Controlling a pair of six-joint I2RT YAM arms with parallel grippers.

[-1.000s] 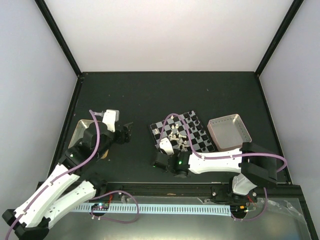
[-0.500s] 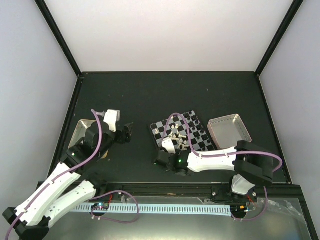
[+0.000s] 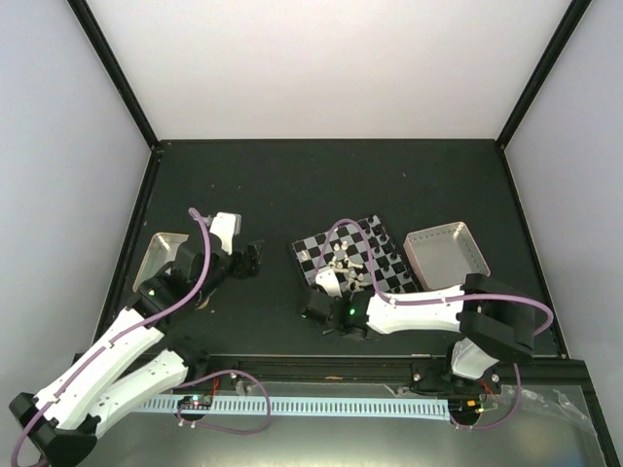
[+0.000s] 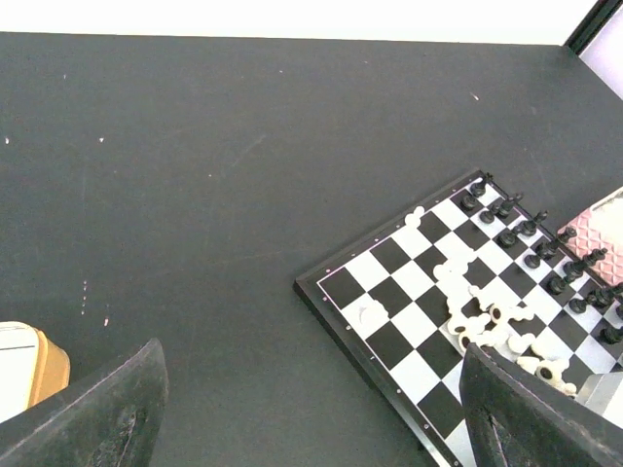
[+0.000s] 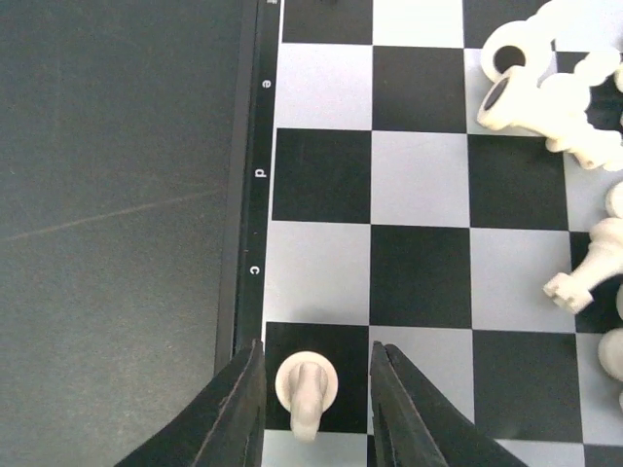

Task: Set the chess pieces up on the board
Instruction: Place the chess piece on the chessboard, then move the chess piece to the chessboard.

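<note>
The board (image 3: 313, 249) lies tilted at mid-table. Black chess pieces (image 4: 531, 238) stand in rows along its far right side. Cream chess pieces (image 5: 545, 88) lie heaped in the middle. My right gripper (image 5: 316, 345) is open, low over the board's near left edge (image 5: 248, 195). One cream piece (image 5: 308, 389) stands on a black edge square between its fingers, with a gap on each side. My left gripper (image 4: 311, 355) is open and empty above bare table left of the board (image 4: 360, 341). Two single cream pieces (image 4: 370, 313) sit on the squares near the board's left corner.
A shallow pinkish tray (image 3: 446, 255) stands right of the board. A metal tray (image 3: 156, 255) lies at the left under the left arm. The right arm (image 3: 419, 309) reaches along the near side of the board. The black table has dark raised edges.
The left arm has moved a little to the right, toward the board. The right gripper has barely shifted at the board's near left edge.
</note>
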